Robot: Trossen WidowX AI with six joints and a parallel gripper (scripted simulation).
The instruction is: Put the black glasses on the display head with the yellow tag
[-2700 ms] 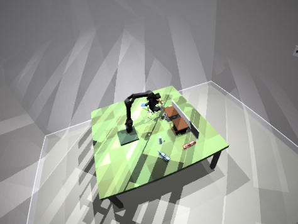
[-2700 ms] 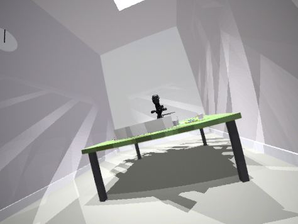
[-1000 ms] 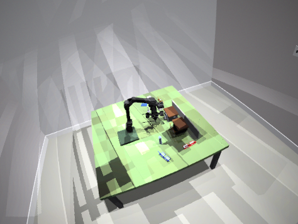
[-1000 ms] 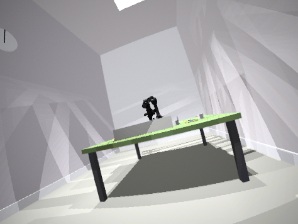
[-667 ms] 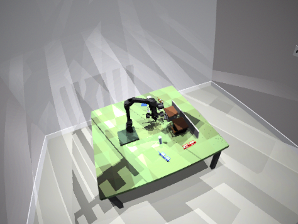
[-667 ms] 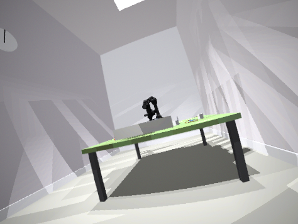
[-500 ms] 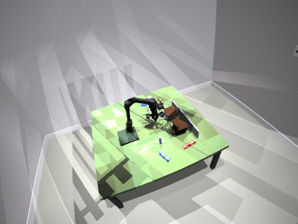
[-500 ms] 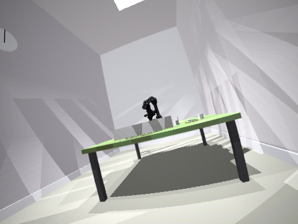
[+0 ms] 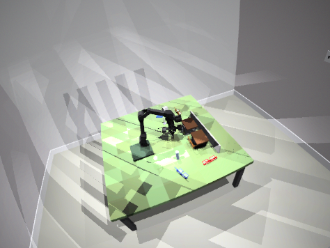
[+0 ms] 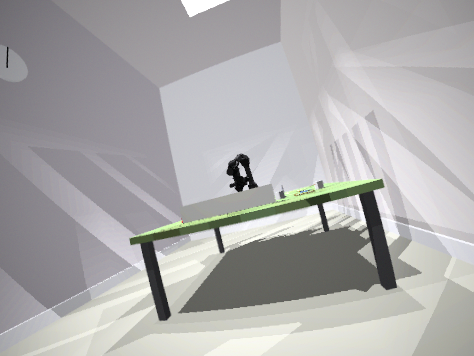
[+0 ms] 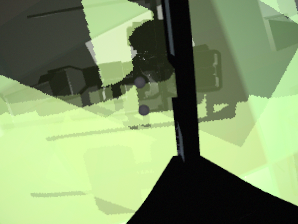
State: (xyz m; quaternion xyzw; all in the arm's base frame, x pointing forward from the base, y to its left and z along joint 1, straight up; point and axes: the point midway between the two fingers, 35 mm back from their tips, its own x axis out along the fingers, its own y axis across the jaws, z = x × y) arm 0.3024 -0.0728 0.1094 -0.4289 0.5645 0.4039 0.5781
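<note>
Green tbl (image 9: 163,188) (image 10: 300,201) (image 11: 60,170) w/ 2 blocky, brown-topped display heads (image 9: 200,137), tag unclear.

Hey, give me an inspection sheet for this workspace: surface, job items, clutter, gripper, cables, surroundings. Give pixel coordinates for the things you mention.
Surface: green tabletop (image 9: 139,181) (image 10: 345,187), patched with light and shadow.
Job items: two brown-topped blocky objects by the upright panel (image 9: 205,131) (image 10: 227,202), perhaps the display heads; yellow tag not discernible.
Clutter: blue glasses-like item (image 9: 182,173) and red item (image 9: 209,160) near one edge; small upright cylinder (image 9: 177,155) between the blue item and the arm.
Gripper: shut on something thin, probably the black glasses; too dark to confirm.
Cables: nothing seen.
Surroundings: grey walls, pale floor; round clock-like disc (image 10: 12,65) on one wall.
</note>
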